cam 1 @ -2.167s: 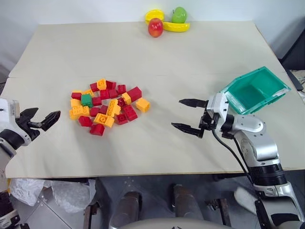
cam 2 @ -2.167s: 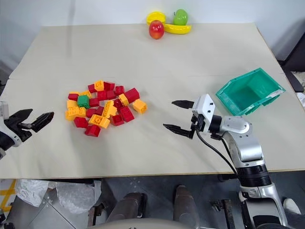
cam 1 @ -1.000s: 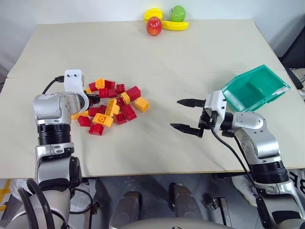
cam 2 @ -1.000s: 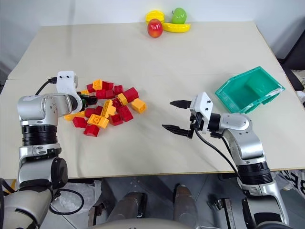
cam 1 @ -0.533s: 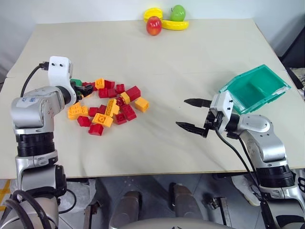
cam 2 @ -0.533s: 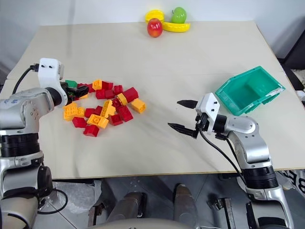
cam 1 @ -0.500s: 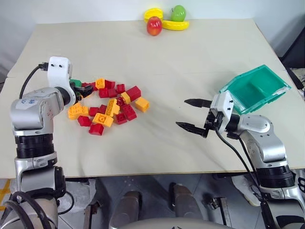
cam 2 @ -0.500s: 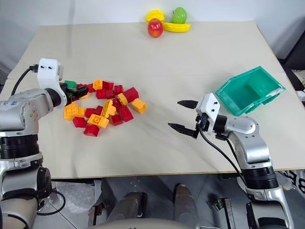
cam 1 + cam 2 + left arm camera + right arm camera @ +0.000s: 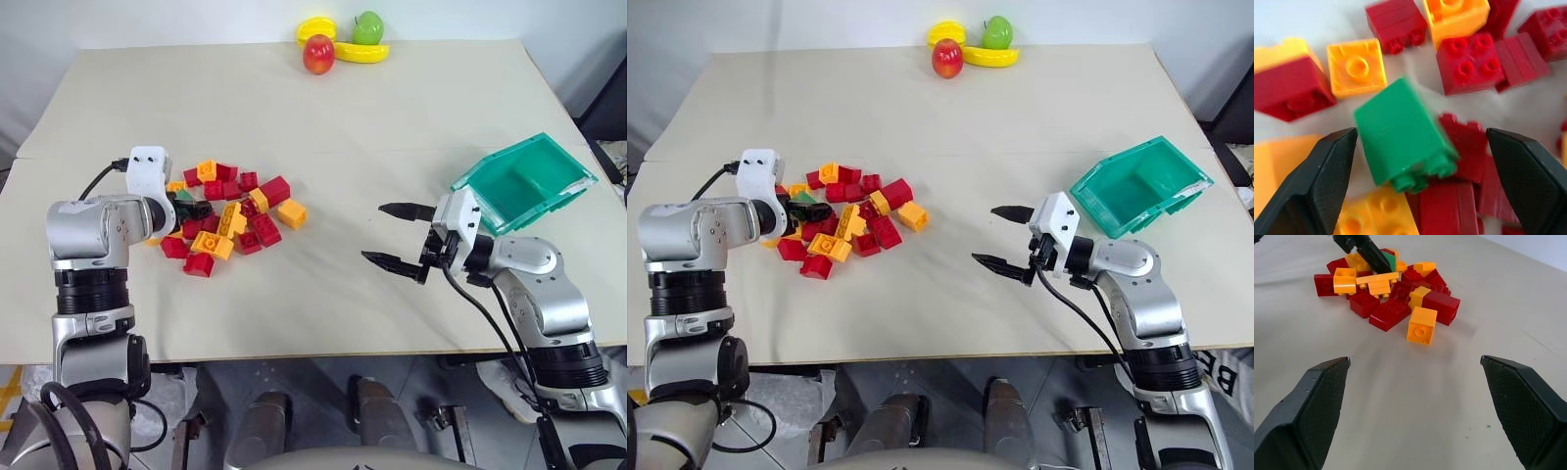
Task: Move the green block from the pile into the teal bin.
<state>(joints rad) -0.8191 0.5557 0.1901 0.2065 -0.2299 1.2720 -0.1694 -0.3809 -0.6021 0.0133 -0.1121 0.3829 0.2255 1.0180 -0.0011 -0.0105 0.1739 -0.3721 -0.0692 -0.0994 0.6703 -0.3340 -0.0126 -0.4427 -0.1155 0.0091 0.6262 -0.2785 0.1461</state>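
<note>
Green block (image 9: 1400, 137) in pile (image 9: 227, 217) at its L edge, tipped on side, studs facing L gripper (image 9: 1420, 188), whose jaws are spread w/ nothing held. R gripper (image 9: 395, 236) open, empty, over bare table (image 9: 392, 127) btwn pile & teal bin (image 9: 524, 183). Bin sits near table's R edge.

The small green studded plastic block (image 9: 1403, 134) looks smooth and glossy; the black finger pads (image 9: 1312, 183) beside it are matt and finely cross-hatched.
</note>
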